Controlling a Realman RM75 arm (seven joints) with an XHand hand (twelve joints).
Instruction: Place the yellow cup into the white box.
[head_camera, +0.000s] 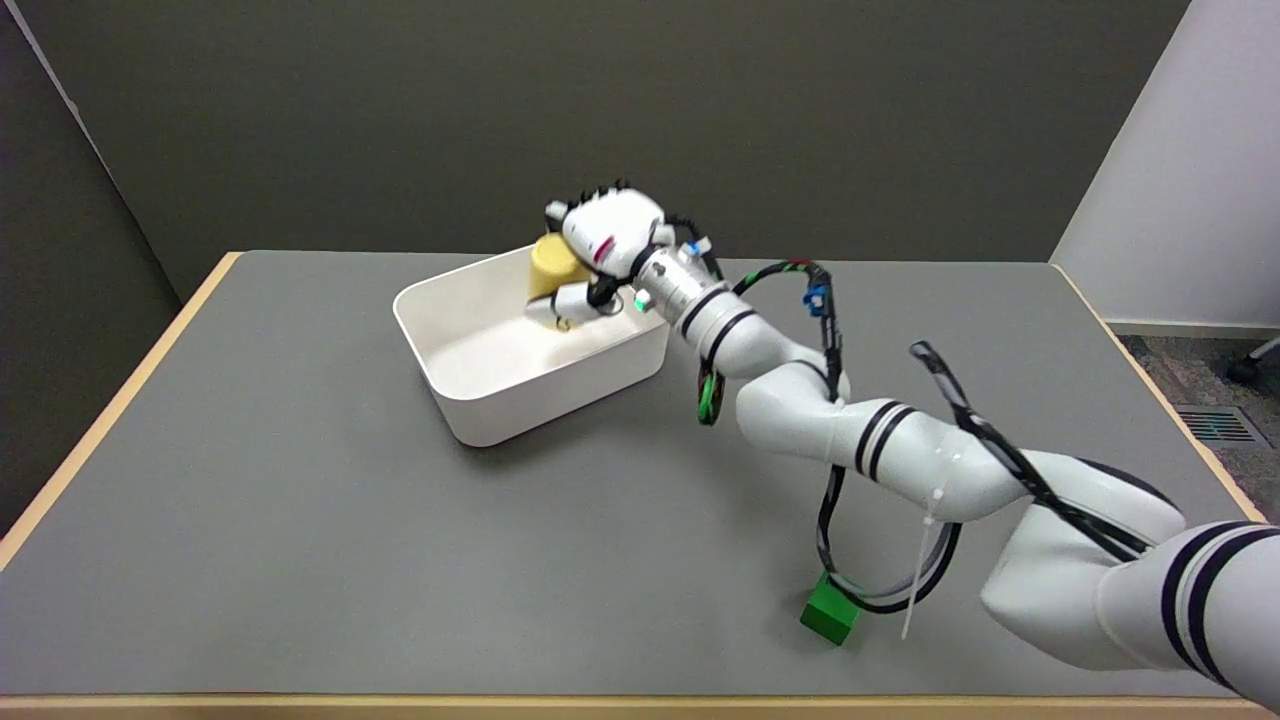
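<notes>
Right hand (604, 245) grips the small yellow plastic cup (553, 268) over the white rectangular plastic box (480, 400). Best lower clear of the rim, then release.

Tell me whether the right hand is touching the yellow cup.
Touching. The head view shows the right hand wrapped around the yellow cup, holding it over the white box.

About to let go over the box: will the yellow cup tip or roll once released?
The yellow cup looks round-sided, so it could roll if it lands on its side. The right hand holds it nearly upright above the white box, so tipping seems less likely. The box's walls should probably contain it.
</notes>
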